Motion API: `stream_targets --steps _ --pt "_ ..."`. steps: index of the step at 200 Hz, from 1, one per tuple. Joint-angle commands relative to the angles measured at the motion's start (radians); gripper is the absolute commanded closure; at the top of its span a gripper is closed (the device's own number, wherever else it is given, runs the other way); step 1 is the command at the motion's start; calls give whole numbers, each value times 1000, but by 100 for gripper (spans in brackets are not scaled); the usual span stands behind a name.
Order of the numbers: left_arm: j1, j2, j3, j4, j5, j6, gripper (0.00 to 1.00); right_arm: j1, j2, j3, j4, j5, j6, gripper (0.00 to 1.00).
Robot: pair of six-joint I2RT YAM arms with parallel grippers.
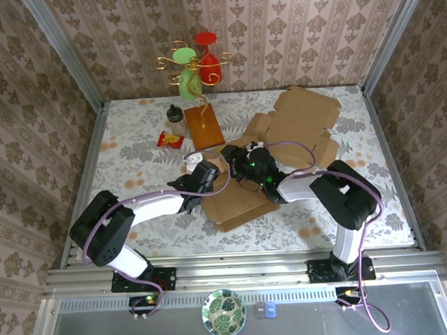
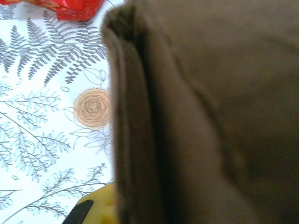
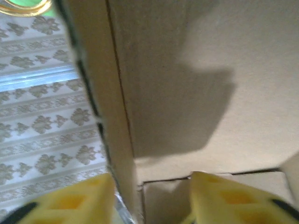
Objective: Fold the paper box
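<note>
Now left pincer [image 1: 207,174] pinched shut on flap [image 2: 140,116] of paper box [image 1: 296,123]; right pincer [image 3: 149,200] half open astride wall [image 3: 117,116], holding nothing. Risk: single grip, flap springs back, box skids.

We found the paper box [image 1: 296,127] lying on the desk [image 1: 133,134], centre-right; left of it sat a wooden board [image 1: 204,127], a small bottle [image 1: 176,119] and a packet [image 1: 168,139], the cup stand [image 1: 195,68] behind them.

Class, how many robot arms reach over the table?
2. The left black-and-white robot arm enters from lower left, the right black-and-white robot arm from lower right; both meet at the brown cardboard box.
</note>
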Motion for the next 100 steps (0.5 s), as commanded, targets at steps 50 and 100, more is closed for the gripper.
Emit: stream_targets --steps 50,100 --pt "38 -75 -14 45 31 159 100 -103 -327 28 -539 -29 -98 21" --pt "180 -141 -7 82 353 226 100 -302 -539 78 -857 -81 -278 18"
